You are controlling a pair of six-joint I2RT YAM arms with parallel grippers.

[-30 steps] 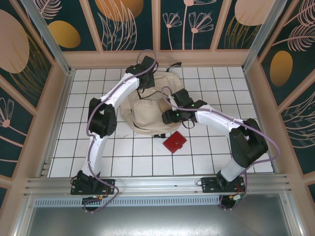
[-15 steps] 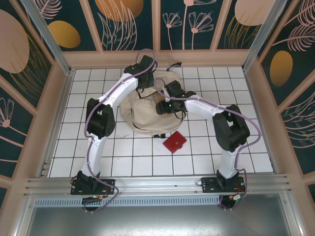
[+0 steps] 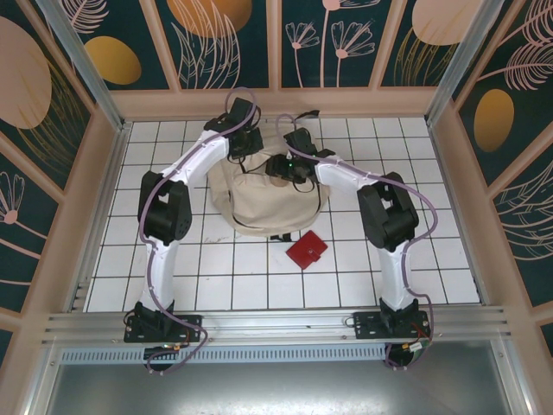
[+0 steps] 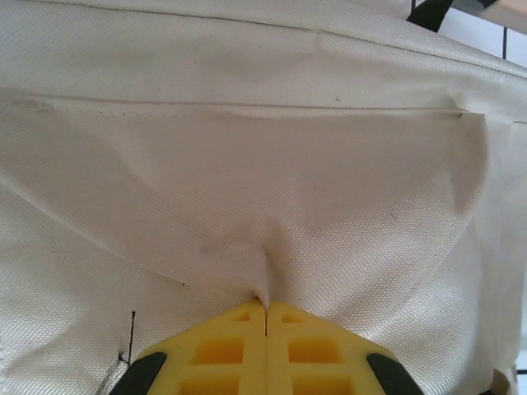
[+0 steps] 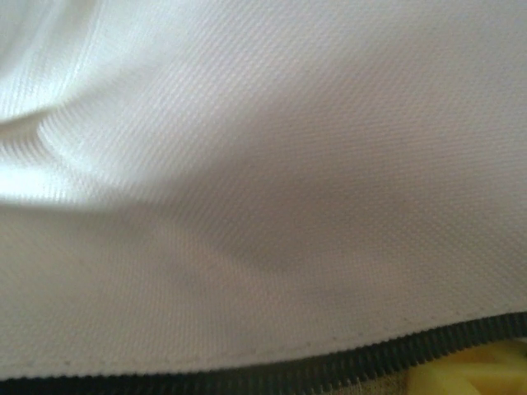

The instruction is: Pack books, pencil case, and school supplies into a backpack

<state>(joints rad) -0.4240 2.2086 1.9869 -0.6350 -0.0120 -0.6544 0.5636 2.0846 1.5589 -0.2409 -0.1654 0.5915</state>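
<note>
While left tool pinches backpack fabric | right tool at zip, spread unclear | red case on open tiles

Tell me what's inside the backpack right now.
The interior is hidden: the cream fabric of the backpack covers it, and the left gripper pinches a fold of that fabric. The red case lies outside on the white tiles.

Backpack sits mid-table, toward the far side. Supplies case lies on the table just near-right of it, close but apart. Left gripper is at the backpack's far-left edge, right gripper beside it on the far-middle top.
</note>
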